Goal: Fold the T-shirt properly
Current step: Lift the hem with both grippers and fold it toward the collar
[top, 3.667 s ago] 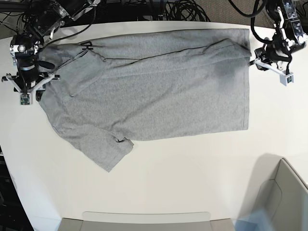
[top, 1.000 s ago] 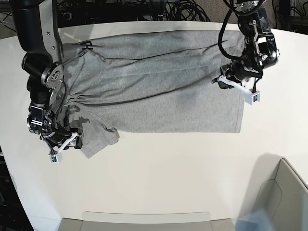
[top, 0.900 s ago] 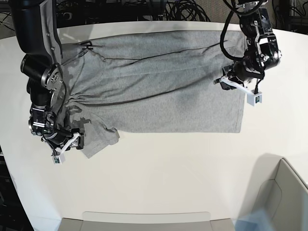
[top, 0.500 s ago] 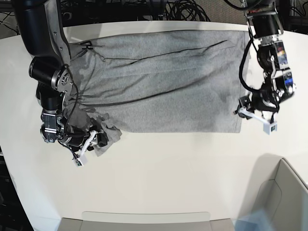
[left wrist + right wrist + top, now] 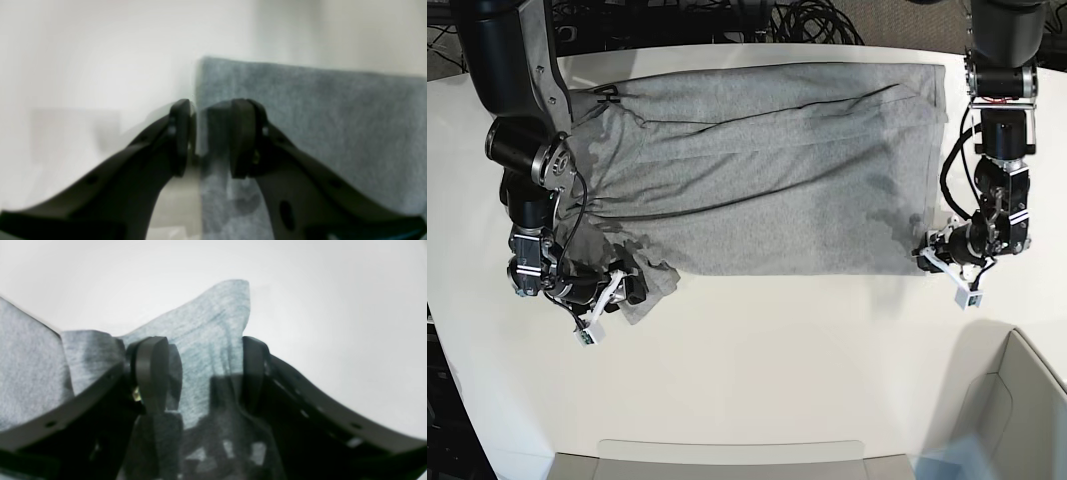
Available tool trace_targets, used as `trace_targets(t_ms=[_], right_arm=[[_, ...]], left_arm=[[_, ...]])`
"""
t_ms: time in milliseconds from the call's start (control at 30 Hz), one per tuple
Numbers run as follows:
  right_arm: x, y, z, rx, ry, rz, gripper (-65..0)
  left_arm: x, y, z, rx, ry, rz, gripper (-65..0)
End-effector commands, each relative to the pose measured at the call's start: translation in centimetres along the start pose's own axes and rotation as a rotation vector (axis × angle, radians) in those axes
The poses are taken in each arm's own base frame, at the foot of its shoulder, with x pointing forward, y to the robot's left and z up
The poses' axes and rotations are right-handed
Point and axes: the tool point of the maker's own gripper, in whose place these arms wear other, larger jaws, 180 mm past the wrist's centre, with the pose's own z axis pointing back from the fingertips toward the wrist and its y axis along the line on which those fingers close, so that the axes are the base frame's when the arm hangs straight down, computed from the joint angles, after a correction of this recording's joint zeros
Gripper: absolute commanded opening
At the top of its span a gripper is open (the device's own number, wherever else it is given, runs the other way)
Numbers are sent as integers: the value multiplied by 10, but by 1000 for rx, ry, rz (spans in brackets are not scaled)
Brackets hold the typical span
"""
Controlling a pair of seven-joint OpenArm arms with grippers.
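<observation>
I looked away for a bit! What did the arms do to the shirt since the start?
Both grippers came down from the far edge to the near one. The left gripper now straddles the shirt's near hem corner; the right gripper, open, is at the sleeve, now bunched and pulled inward. The far edge stayed where it was. The table stayed the same.

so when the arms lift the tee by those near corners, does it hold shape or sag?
Likely sags: the T-shirt already shows wrinkles and a bunched sleeve by the right gripper. Probably light and thin, since its hem corner at the left gripper lies flat on the table. It may drag rather than slide cleanly.
</observation>
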Motion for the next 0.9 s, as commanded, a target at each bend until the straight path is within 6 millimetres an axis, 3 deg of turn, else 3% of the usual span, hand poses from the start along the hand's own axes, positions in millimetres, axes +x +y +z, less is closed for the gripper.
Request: trace_targets(t_ms=[0, 167, 400, 467, 600, 700, 867], right_arm=[[-25, -6, 4, -15, 136, 43, -314], [-25, -6, 4, -15, 136, 43, -314], [-25, -6, 4, -15, 136, 43, -324], [-25, -6, 4, -15, 136, 43, -366], [-22, -7, 4, -18, 131, 45, -525], [-7, -12, 7, -43, 97, 61, -637], [41, -20, 12, -139, -5, 108, -650]], left_arm=[[14, 4, 5, 5, -36, -13, -440], [1, -5, -4, -8, 4, -41, -439], [-17, -33, -18, -59, 42, -45, -451], [-29, -32, -20, -60, 61, -37, -494], [-38, -30, -22, -55, 78, -26, -648], [-45, -28, -22, -52, 88, -28, -650], [-22, -2, -8, -32, -12, 110, -650]])
